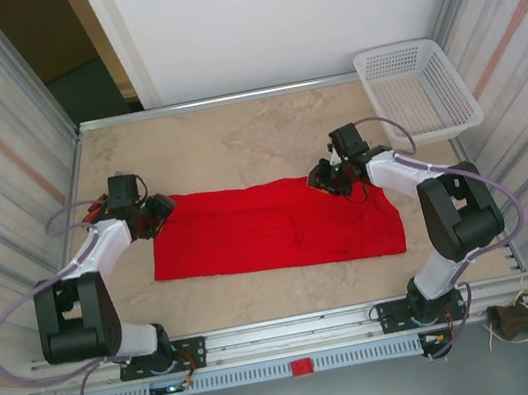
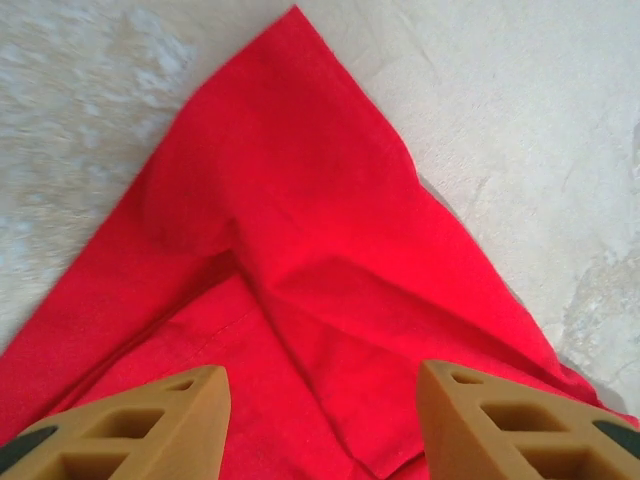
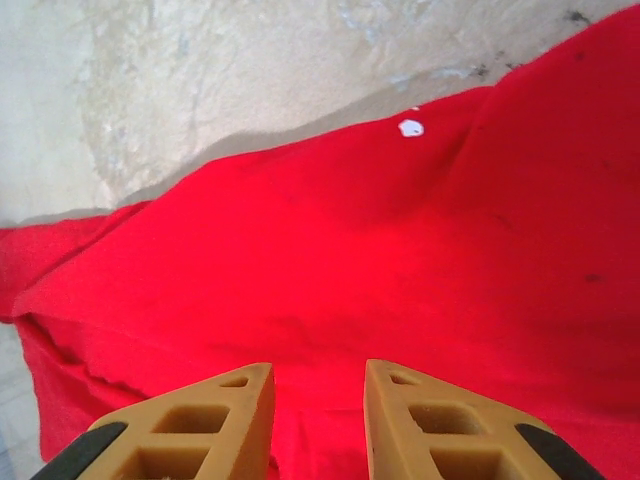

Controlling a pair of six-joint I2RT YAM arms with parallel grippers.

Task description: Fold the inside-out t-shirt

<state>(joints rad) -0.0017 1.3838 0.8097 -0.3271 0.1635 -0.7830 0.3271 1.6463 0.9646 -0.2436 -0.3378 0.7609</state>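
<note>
a: well, how far along is the fold, would you say?
b: partway, i'd judge. the inside-out t-shirt (image 1: 274, 226) lies in the middle of the table (image 1: 233, 132) as one long flat band, left to right. no sleeves stick out, so it looks folded lengthwise at least once.
a: any sign of layers?
b: yes, the left wrist view shows one edge of cloth lapped over another layer near the corner. no printed graphic shows, just plain red, and a small pale tag (image 3: 410, 127) sits near the far edge on the right.
a: and the claws?
b: the left gripper (image 1: 157, 213) is at the far left corner of the band. its fingers (image 2: 150, 420) are well apart with cloth beneath them and nothing clamped. the right gripper (image 1: 327, 179) is at the far edge toward the right end. its fingers (image 3: 430, 430) stand close, with a narrow gap over the cloth, and i cannot tell whether they pinch a fold.
a: what's left?
b: probably bringing the ends across to make a compact packet. the band is too long to call done.
</note>
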